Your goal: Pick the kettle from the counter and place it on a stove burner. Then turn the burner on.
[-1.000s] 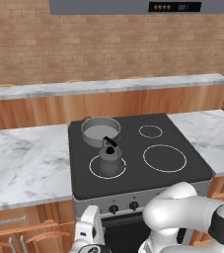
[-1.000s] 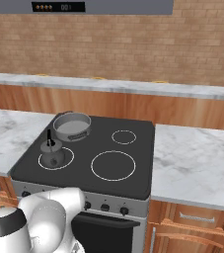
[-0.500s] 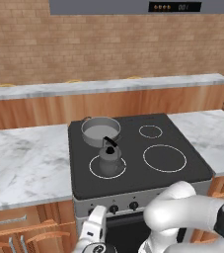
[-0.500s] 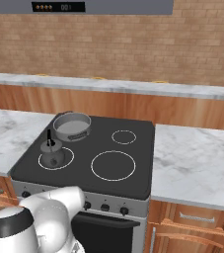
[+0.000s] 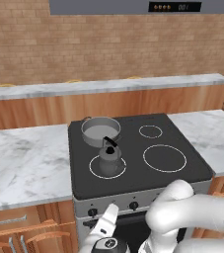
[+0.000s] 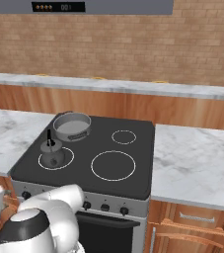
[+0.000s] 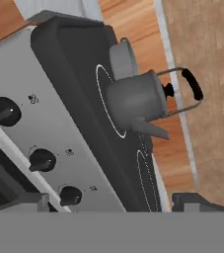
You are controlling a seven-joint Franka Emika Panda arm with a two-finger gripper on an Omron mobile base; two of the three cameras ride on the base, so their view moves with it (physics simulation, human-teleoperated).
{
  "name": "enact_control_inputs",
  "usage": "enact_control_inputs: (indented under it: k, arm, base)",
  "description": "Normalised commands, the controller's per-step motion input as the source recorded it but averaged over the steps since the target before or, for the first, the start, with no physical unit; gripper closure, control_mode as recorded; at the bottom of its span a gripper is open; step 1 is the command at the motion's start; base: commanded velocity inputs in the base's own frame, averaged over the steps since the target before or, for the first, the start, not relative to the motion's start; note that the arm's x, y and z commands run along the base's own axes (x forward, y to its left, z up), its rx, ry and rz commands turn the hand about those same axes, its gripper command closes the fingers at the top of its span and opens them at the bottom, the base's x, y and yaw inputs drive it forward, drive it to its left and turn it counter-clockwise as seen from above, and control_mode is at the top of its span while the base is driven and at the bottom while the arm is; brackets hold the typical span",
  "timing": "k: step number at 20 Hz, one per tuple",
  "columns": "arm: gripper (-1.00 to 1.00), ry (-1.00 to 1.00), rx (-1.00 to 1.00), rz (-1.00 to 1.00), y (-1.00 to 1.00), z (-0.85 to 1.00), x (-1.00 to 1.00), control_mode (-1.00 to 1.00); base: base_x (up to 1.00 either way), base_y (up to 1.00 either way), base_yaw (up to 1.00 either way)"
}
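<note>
Kettle: squat, dark grey, black arched handle, upright inside the stove burner ring, beyond the gripper. Black glass cooktop between white marble counter sections; brick wall behind. Gripper opening: cannot tell; holds nothing visible.

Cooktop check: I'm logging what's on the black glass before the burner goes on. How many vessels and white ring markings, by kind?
Squat dark-grey metal kettle: 1
Straight-sided grey pot: 1
White ring markings: 3 visible
Total: 5

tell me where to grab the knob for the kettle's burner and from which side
A judgement: pinch the protruding round body of the second knob from the left, which sits nearest below the kettle, coming straight at the front panel from the room side. The knobs stick out toward the robot. Which knob drives that stove burner is not readable.
</note>
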Motion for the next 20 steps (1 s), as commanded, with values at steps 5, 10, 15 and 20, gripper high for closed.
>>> enact_control_inputs:
  k: [5,10,15,20]
  arm:
    - [-1.00,-0.19,0.47,0.00,0.00,0.00,0.24,-1.00]
    - [-1.00,-0.21,0.52,0.00,-0.01,0.00,0.01,-1.00]
    - [-1.00,-0.24,0.49,0.00,0.00,0.00,0.00,-1.00]
    - [-1.00,-0.25,0.42,0.00,0.00,0.00,0.00,-1.00]
  base:
    - [0.00,0.00,0.00]
    - [0.00,0.00,0.00]
    - [0.00,0.00,0.00]
    - [0.00,0.00,0.00]
